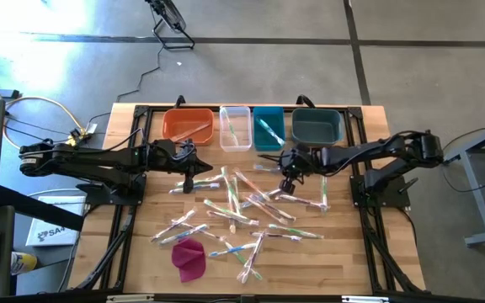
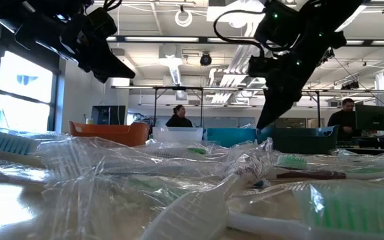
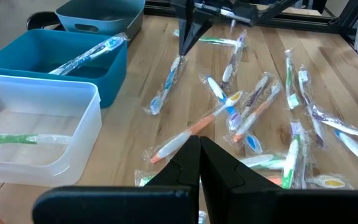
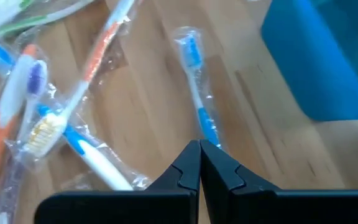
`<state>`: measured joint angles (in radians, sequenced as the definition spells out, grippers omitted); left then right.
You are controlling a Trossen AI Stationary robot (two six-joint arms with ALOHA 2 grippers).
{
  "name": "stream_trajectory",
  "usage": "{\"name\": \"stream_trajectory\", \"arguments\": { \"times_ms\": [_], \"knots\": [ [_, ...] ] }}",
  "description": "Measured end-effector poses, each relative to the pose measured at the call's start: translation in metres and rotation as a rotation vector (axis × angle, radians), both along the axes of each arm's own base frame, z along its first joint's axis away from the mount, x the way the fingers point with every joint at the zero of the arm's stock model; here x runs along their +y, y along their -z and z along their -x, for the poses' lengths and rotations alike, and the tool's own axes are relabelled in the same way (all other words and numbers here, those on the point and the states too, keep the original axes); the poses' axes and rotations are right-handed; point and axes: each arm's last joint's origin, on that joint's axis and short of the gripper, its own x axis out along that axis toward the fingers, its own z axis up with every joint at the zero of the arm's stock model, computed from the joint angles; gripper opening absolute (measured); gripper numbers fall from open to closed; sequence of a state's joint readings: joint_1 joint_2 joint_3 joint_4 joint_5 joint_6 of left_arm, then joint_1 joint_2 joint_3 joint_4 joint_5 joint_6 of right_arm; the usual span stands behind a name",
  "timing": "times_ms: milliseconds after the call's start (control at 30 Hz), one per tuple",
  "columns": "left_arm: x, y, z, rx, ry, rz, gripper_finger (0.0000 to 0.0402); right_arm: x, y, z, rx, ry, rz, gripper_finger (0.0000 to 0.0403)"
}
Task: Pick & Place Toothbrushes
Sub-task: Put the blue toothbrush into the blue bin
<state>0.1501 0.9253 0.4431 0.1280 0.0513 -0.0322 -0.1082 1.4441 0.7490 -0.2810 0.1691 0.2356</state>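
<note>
Overhead, table-level (facing room), wrist views share toothbrushes (image 1: 242, 202).

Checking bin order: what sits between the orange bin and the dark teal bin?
High view: two bins between the orange bin and the dark teal bin, a clear bin next to orange, then a bright blue bin. Each holds a toothbrush.

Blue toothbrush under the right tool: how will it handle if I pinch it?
The blue toothbrush lies flat, alone on bare wood, so probably hard to get under. Its clear wrapper looks glossy and loose: likely slippery, crinkling first. It looks thin, probably light, and may skid when nudged.
</note>
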Motion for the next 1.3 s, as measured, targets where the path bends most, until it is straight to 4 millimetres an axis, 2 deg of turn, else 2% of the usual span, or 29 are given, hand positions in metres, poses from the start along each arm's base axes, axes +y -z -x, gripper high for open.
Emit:
{"name": "stream_trajectory", "arguments": {
  "times_ms": [167,433,533,633,833,1100,1300],
  "knots": [
    [0.0,0.0,0.0,0.0,0.0,0.0,0.0001,-0.004,0.001,0.003,0.026,0.068,0.033,0.0003],
    [0.0,0.0,0.0,0.0,0.0,0.0,0.0001,-0.004,0.003,0.005,0.053,0.062,0.033,0.0007],
    [0.0,0.0,0.0,0.0,0.0,0.0,0.0001,-0.004,0.003,0.005,0.062,0.063,0.035,0.0032],
    [0.0,0.0,0.0,0.0,0.0,0.0,0.0001,-0.004,0.003,0.005,0.062,0.062,0.036,0.0073],
    [0.0,0.0,0.0,0.0,0.0,0.0,0.0001,-0.004,0.004,0.006,0.095,-0.01,0.072,0.0136],
    [0.0,0.0,0.0,0.0,0.0,0.0,0.0001,-0.005,0.005,0.006,0.092,-0.053,0.02,0.0148],
    [0.0,0.0,0.0,0.001,0.0,0.001,0.0001,-0.006,0.017,0.002,0.129,-0.054,0.008,0.0148]
  ]
}}
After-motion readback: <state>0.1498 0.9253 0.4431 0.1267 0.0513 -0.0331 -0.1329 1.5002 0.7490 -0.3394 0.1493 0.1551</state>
